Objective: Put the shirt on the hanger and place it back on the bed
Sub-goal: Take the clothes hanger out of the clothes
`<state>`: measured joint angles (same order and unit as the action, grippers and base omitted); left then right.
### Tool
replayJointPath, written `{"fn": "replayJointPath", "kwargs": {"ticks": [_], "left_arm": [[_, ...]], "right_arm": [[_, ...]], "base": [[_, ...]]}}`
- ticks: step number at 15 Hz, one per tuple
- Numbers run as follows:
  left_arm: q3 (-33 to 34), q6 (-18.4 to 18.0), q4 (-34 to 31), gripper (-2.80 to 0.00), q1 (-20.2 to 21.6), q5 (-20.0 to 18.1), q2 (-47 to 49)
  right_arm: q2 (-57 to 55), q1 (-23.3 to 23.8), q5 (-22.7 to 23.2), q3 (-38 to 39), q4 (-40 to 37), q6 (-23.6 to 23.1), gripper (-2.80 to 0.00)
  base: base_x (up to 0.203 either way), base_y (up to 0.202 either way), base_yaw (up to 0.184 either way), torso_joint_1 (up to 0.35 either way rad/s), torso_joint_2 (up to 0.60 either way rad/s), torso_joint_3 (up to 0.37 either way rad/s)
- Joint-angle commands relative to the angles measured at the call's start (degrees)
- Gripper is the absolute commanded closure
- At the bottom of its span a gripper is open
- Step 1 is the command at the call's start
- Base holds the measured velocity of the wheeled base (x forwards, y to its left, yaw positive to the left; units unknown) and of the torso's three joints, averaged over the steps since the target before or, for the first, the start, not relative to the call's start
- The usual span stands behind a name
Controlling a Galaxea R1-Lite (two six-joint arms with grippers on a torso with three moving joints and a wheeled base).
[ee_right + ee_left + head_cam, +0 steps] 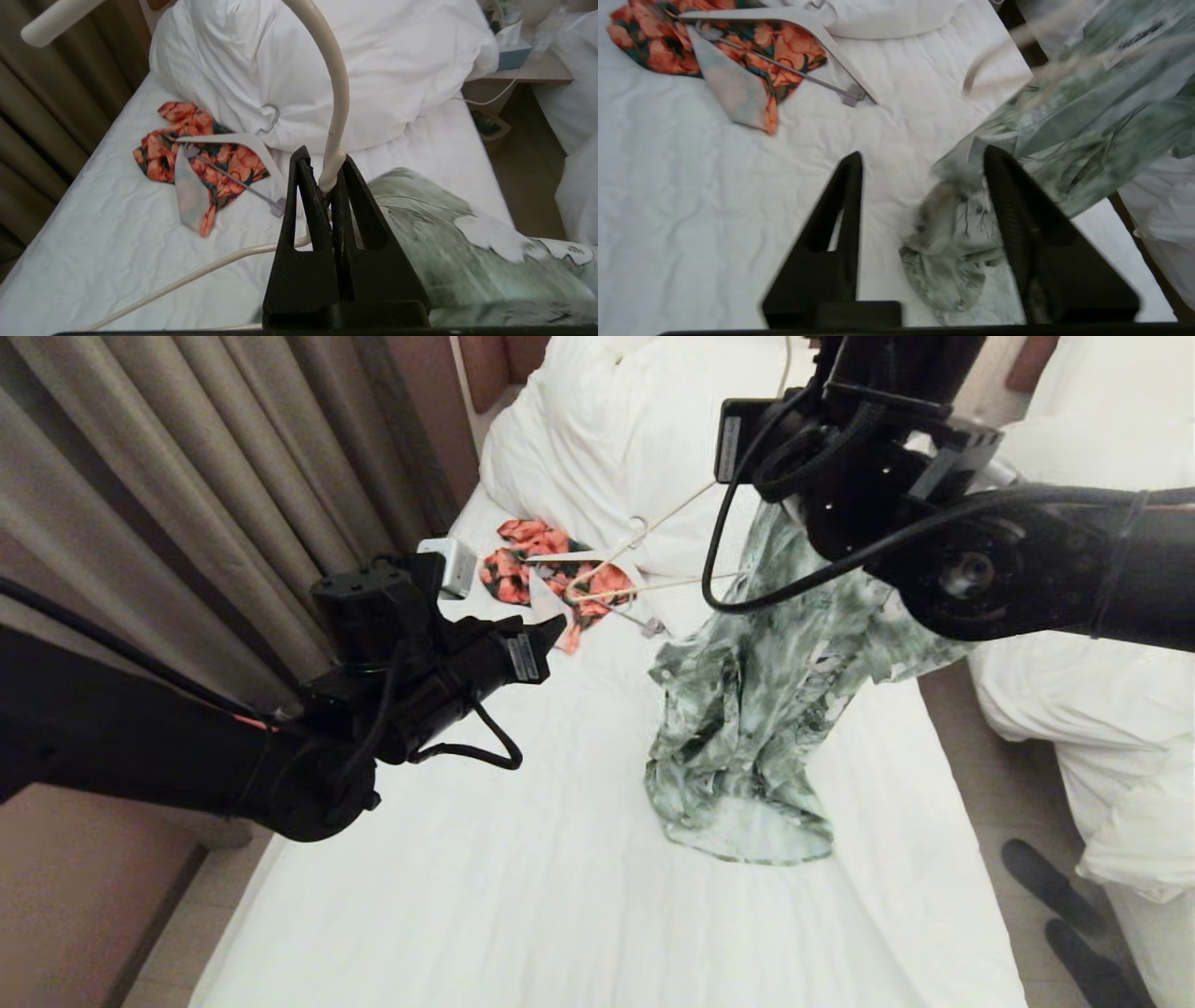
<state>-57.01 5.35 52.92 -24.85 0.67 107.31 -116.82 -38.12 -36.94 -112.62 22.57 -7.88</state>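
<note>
Right gripper (327, 175): raised over the bed's right half, fingers (306, 205) pinched tight on the hanger's neck, just under the hook.
Hanger (335, 98): thin cream wire, held up in the air; hook curves above the fingers, one arm slopes down toward the sheet.
Shirt (747, 709): green-and-white print, draped from the hanger below the right gripper; its lower folds are heaped on the sheet right of the bed's middle.
Left gripper (922, 158): over the bed's left side, beside the shirt, fingers (845, 205) spread apart with nothing between them; one finger overlaps the shirt's edge in the left wrist view, contact cannot be told.
Bed (523, 896): wrinkled white sheet, bunched white duvet (616, 439) at the far end.
Orange floral garment (523, 569): lying near the duvet, left of the shirt, well apart from it.
White flat hanger (224, 140): resting across the orange garment, metal hook against the duvet.
Curtain (168, 495): beige, along the bed's left side.
Second bed (1102, 644): white bedding, to the right across a floor gap.
Dark slippers (1055, 896): on the floor in that gap.
</note>
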Motion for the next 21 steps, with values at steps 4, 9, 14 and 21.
{"fn": "replayJointPath", "kwargs": {"ticks": [4, 9, 14, 21], "left_arm": [[-1.8, 0.0, 0.1, 0.0, 10.4, -5.5, -2.0], [-4.0, 0.2, -0.3, 0.0, 16.4, -9.2, -3.9], [-5.0, 0.2, -0.2, 0.0, 18.5, -9.3, -3.9], [-4.8, 0.8, 0.4, 0.0, 17.7, -9.2, -4.5]], "right_arm": [[-7.0, 1.8, 0.4, -0.2, 10.0, 2.6, 0.0], [-13.2, 5.7, 0.6, -0.1, 11.4, 20.8, 0.0], [-16.5, 6.8, 0.6, 0.2, 11.7, 34.1, 0.0], [-15.4, 6.8, 0.2, 1.7, 11.4, 37.5, 0.0]], "base": [[0.0, 0.0, 0.0, 0.0, 0.0, 0.0], [0.0, 0.0, 0.0, 0.0, 0.0, 0.0], [0.0, 0.0, 0.0, 0.0, 0.0, 0.0], [0.0, 0.0, 0.0, 0.0, 0.0, 0.0]]}}
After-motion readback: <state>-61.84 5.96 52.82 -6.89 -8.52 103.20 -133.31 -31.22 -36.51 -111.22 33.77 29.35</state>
